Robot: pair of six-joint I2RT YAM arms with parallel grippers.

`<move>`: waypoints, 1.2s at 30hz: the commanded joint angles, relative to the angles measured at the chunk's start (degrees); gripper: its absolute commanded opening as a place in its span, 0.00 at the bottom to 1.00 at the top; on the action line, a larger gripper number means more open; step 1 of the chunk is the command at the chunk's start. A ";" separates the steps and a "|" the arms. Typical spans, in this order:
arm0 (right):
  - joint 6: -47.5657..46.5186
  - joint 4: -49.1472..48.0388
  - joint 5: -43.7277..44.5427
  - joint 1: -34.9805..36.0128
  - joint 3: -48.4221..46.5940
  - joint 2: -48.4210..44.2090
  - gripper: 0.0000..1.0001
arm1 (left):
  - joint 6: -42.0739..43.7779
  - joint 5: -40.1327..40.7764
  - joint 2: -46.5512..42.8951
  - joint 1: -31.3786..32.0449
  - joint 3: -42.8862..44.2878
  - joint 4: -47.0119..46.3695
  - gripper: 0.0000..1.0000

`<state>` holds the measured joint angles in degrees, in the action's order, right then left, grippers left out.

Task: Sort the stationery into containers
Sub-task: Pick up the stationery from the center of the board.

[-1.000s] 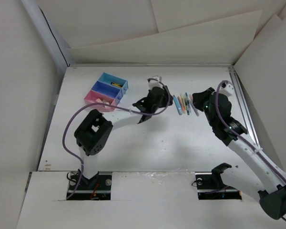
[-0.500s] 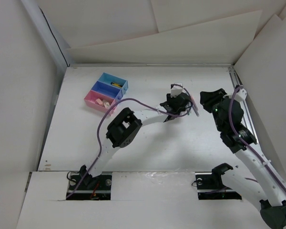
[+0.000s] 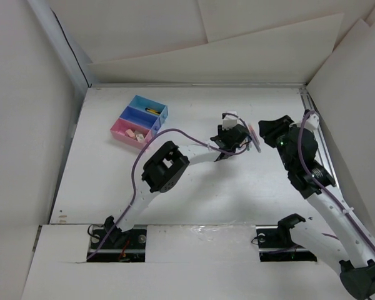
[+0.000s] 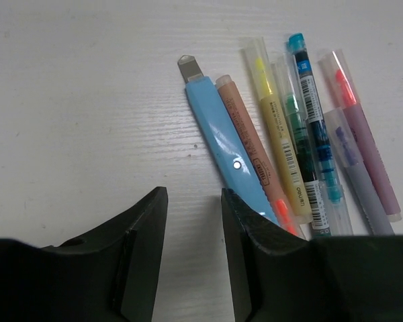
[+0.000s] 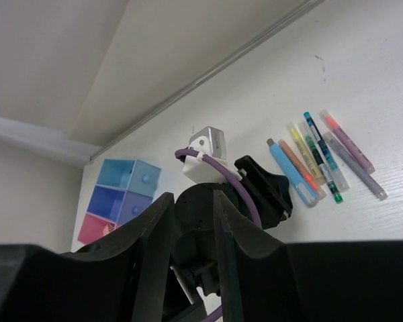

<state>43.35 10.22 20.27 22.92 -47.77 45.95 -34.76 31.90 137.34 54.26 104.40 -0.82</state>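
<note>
A light-blue utility knife and several pens (image 4: 282, 144) lie side by side on the white table: a beige-pink one, a yellow one, a teal one and two violet-pink ones. My left gripper (image 4: 193, 208) hovers open and empty just left of the light-blue knife; in the top view it (image 3: 233, 140) covers most of the pens. My right gripper (image 3: 267, 130) is open and empty, raised to the right of the pens (image 5: 320, 157). The joined containers (image 3: 139, 119) stand at the far left: light blue, blue-violet, and pink holding pale eraser pieces.
The left arm's wrist (image 5: 238, 181) fills the space in front of my right gripper's fingers (image 5: 160, 228). The containers also show in the right wrist view (image 5: 121, 198). A metal rail (image 3: 315, 134) runs along the table's right edge, and paper walls stand all around.
The left arm has swung right from near the containers to over the pens. The right gripper has drawn back to the right of the pens.
</note>
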 commanded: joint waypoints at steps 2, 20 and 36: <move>-0.99 -1.96 -2.52 -0.24 -0.13 1.33 0.36 | -1.70 -0.08 -6.46 0.49 -6.48 -5.67 0.33; -1.51 -2.48 -3.13 -0.24 -0.13 1.86 0.36 | -4.70 -3.78 -4.01 0.50 -3.85 -7.79 0.34; -1.52 -2.48 -4.28 -0.24 -0.13 1.86 0.36 | -4.70 -4.04 1.08 0.50 2.11 -4.02 0.34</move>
<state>42.63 9.89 16.47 22.92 -47.75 48.47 -39.38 27.42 137.75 54.37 103.18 -6.98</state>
